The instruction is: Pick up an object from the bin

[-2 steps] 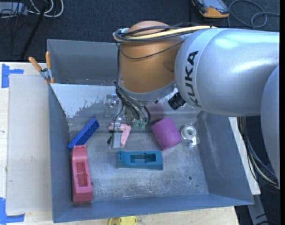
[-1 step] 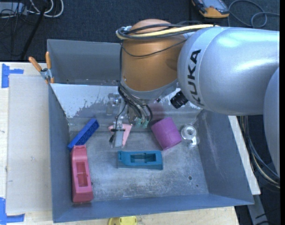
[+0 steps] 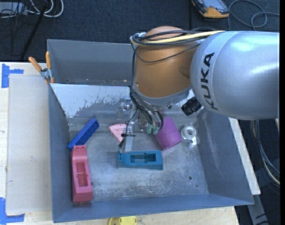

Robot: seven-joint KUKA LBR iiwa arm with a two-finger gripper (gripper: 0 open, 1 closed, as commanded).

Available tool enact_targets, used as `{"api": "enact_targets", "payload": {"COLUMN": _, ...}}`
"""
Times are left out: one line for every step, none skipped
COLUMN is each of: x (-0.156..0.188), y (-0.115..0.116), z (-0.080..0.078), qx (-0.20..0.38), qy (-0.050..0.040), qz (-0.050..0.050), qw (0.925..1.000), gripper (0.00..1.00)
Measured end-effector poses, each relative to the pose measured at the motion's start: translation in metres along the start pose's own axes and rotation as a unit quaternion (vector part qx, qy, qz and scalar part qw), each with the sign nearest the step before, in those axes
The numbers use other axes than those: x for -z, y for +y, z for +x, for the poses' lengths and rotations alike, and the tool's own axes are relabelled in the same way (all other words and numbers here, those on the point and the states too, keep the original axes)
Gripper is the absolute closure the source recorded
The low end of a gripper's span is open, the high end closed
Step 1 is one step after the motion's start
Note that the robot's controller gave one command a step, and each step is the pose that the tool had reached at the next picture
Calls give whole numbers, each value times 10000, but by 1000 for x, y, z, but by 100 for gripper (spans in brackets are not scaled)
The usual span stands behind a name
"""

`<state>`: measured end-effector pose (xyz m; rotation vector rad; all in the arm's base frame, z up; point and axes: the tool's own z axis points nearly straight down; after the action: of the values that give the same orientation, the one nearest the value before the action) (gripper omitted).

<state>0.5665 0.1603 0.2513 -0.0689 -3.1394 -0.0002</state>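
Camera view. I see the tool (image 3: 129, 142) low inside the grey metal bin (image 3: 217, 172), under the arm's orange wrist cover and near the middle of the bin floor. Its tip stands at the back left edge of the teal rectangular plastic block with a recessed top (image 3: 141, 160). The small pink plastic wedge (image 3: 116, 131) is just beside the tool on the view's left, and the purple plastic cup lying on its side (image 3: 169, 133) is near it on the right. I cannot tell how far the tool is open — the wrist hardware masks it — and I see nothing gripped.

Other contents:
- A long flat blue plastic bar (image 3: 83, 133) lies toward the left wall.
- A red rectangular plastic block (image 3: 81, 173) lies just in front of the bar.
- A small silver metal fitting (image 3: 189, 134) lies just beside the cup.

Step in hand, as I judge it: the final approach, with the grasp not yet made. The teal block is the likeliest target, being nearest the tip.

The next move calls for centring the tool across the block's narrow width, then lowering, closing, and lifting straight up. The wedge sits close enough to be nudged or caught, so I would check clearance on that side first.
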Motion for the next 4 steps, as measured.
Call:
{"api": "enact_targets", "payload": {"x": -15, "y": -20, "z": 6, "qx": -181, "qy": 2, "qz": 0, "qw": 9998, "gripper": 0}}
{"api": "enact_targets", "payload": {"x": -51, "y": -20, "z": -30, "qx": -675, "qy": -37, "qz": -17, "qw": 9977, "gripper": 0}}
{"api": "enact_targets", "payload": {"x": -96, "y": -23, "z": -24, "qx": -495, "qy": -3, "qz": 5, "qw": 9988, "gripper": 0}}
{"api": "enact_targets", "payload": {"x": -57, "y": -85, "z": -6, "qx": 1410, "qy": -4, "qz": -2, "qw": 9900, "gripper": 100}}
